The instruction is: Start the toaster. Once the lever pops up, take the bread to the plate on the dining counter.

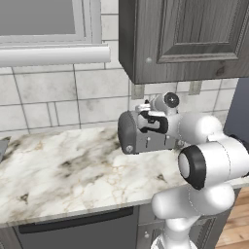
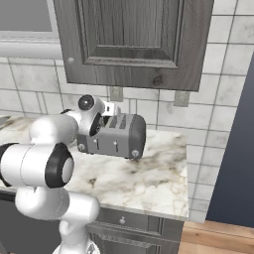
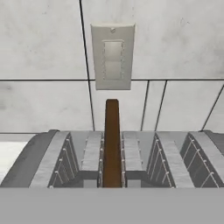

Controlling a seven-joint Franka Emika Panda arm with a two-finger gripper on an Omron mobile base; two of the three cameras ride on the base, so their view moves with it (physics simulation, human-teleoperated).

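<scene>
As the arm reaches over the toaster (image 1: 146, 133), its pincer is above the bread (image 3: 112, 144)

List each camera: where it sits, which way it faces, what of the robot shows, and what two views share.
Left base view: behind the arm's left, looking forward and down at the toaster on the marble worktop; arm at lower right.
Right base view: behind its right, same toaster; arm at lower left.
Hand view: on the hand, looking along the pincer at the bread standing in a slot.
Both base views share the toaster, worktop and cabinet.
</scene>
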